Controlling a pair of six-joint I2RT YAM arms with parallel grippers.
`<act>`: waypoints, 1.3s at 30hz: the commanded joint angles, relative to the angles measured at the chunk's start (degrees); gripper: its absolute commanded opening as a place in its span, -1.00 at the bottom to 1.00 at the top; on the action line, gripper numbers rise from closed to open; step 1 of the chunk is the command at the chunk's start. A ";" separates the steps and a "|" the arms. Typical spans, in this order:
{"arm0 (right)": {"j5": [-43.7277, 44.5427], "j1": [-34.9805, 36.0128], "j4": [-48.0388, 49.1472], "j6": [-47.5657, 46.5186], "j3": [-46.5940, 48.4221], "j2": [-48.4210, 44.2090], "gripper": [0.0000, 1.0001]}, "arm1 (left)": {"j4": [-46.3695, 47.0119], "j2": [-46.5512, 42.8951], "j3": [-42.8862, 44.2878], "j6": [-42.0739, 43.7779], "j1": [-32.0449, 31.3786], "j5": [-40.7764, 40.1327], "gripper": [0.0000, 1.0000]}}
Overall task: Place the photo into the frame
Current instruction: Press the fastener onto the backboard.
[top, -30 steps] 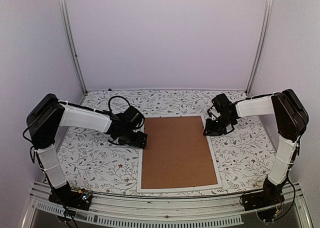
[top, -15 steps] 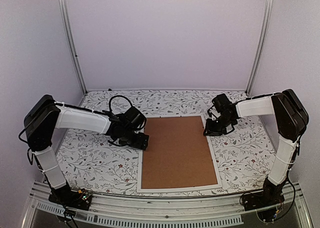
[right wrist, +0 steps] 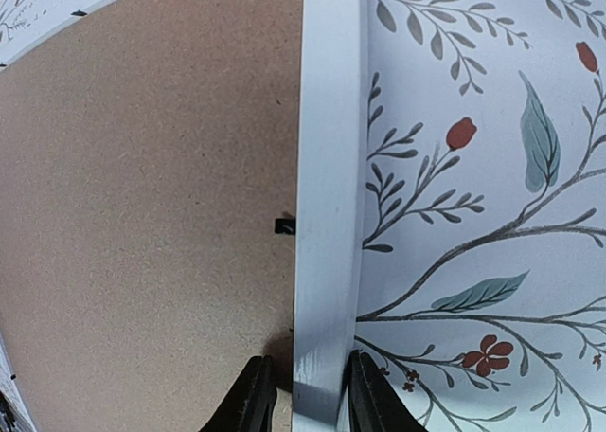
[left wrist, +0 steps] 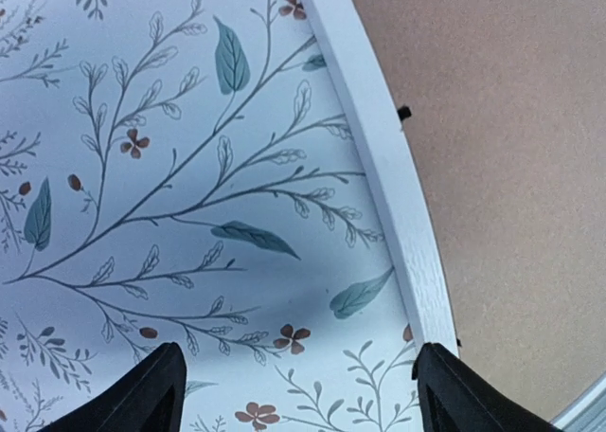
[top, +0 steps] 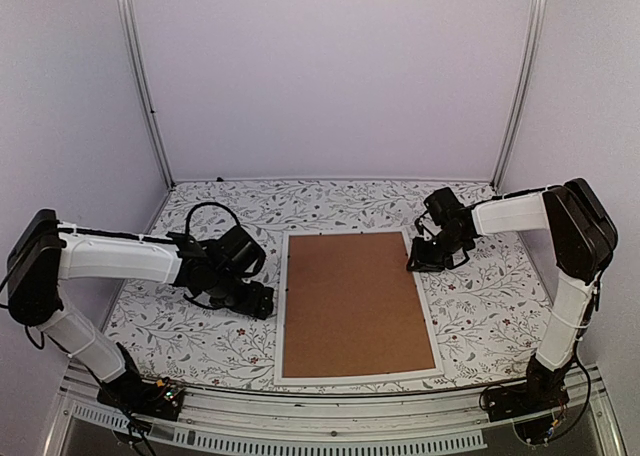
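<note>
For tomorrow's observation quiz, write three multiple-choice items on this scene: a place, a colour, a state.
1. The left gripper hangs over: A the back wall; B the tablecloth left of the frame; C the frame's middle.
2. The board in the frame is: A green; B brown; C black.
3. The right gripper is: A wide open; B out of view; C shut on the frame's right rail.
Key: B, printed leaves show between its fingers; B, plain in the top view; C, its fingers pinch the white rail.
</note>
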 commanded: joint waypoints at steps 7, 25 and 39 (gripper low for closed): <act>-1.06 0.81 0.17 0.47 -3.38 1.83 -0.42 | 0.93 -0.17 -1.65 -3.31 -4.24 2.65 0.86; -1.41 0.76 1.02 0.52 -4.30 1.46 -0.42 | -0.26 5.70 1.51 -3.79 -5.36 0.04 0.99; -1.24 0.76 0.89 0.24 -3.94 1.94 -0.42 | -2.50 4.09 2.69 -4.35 -5.32 -1.68 0.99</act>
